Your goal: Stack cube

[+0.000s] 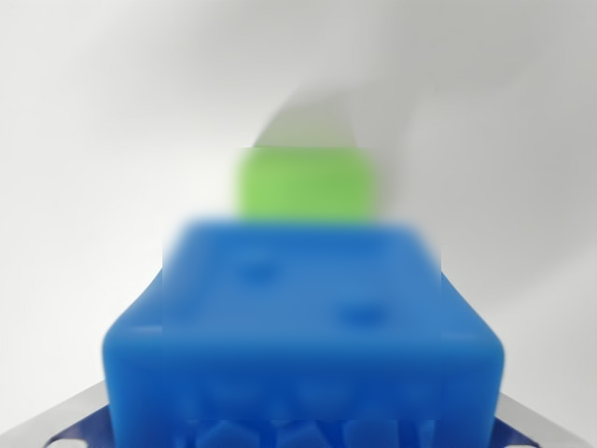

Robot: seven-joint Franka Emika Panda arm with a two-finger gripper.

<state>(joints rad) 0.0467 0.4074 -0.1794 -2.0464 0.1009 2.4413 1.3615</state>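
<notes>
you see the blurred blue cube point(303, 327) filling the wrist view's lower middle, so close it seems carried for stacking, though you cannot tell whether the end effector grips it, with the green cube point(306, 182) beyond on the pale desk point(84, 140), no containers visible.

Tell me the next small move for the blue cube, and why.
Probably carry the blue cube a little further forward toward the green cube before lowering. In the blurred wrist view the blue cube fills the near foreground, and the green one shows only beyond its far edge, so they do not look lined up. The gripper itself cannot be made out.
</notes>
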